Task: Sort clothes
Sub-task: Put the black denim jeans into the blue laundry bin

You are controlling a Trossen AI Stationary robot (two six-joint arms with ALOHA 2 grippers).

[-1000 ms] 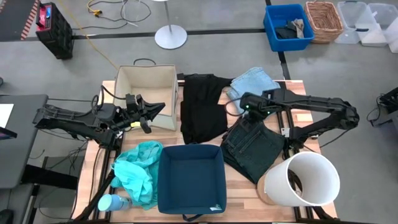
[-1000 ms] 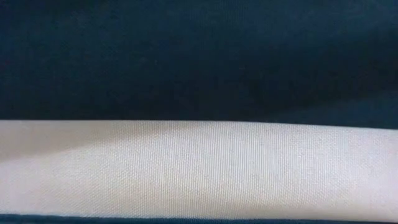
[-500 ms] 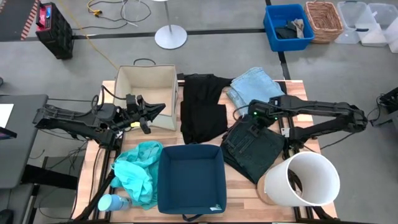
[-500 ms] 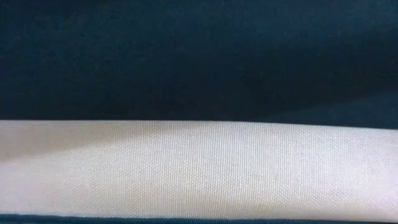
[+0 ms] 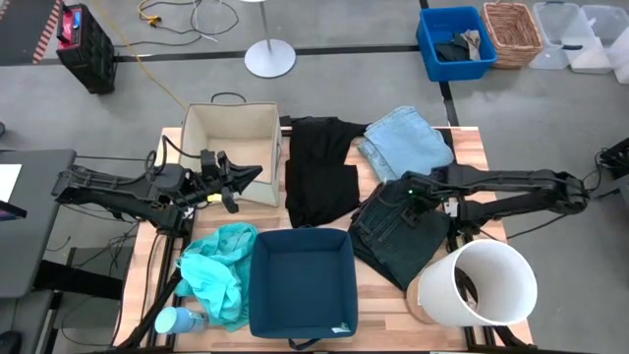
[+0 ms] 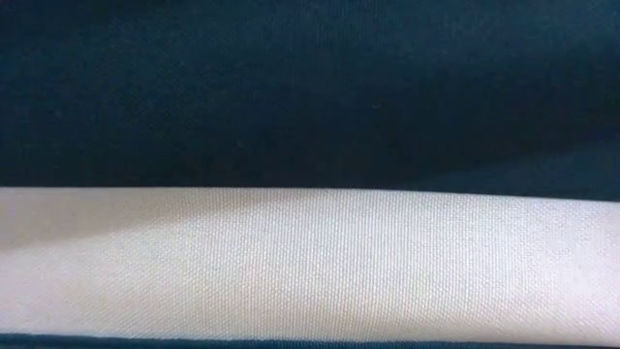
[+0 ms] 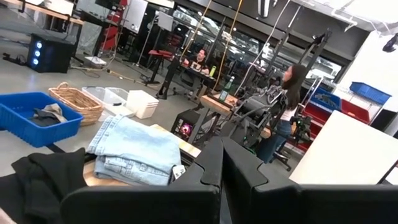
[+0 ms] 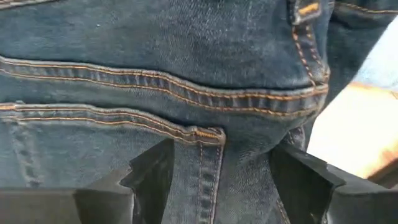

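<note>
Dark jeans: we see the dark charcoal denim [image 5: 398,231] lying flat on the table, right under our right gripper [image 5: 406,191]. In the right wrist view the seams and a belt loop of the jeans [image 8: 186,81] fill the space between the two fingers [image 8: 149,174].
Right gripper: its fingers are spread wide, one on each side of a fold of the jeans. We think it is not holding anything yet.
Light jeans: the light blue denim [image 5: 405,141] sits folded just behind the right gripper, near the far edge of the table.
Black top: the black garment [image 5: 319,167] lies beside the right gripper, toward the middle of the table.
Teal cloth: the bright teal garment [image 5: 218,270] is bunched up far from the right gripper, near our left gripper [image 5: 241,179].
Left gripper: it is closed tight with nothing in it, waiting by the beige bin [image 5: 231,147].
Bins: the beige bin, the blue bin [image 5: 300,285] and the white tub [image 5: 486,285] hold none of the four clothes that we can see.
How far: we think the sorting has hardly begun. All four clothes are on the table and each needs a bin.
</note>
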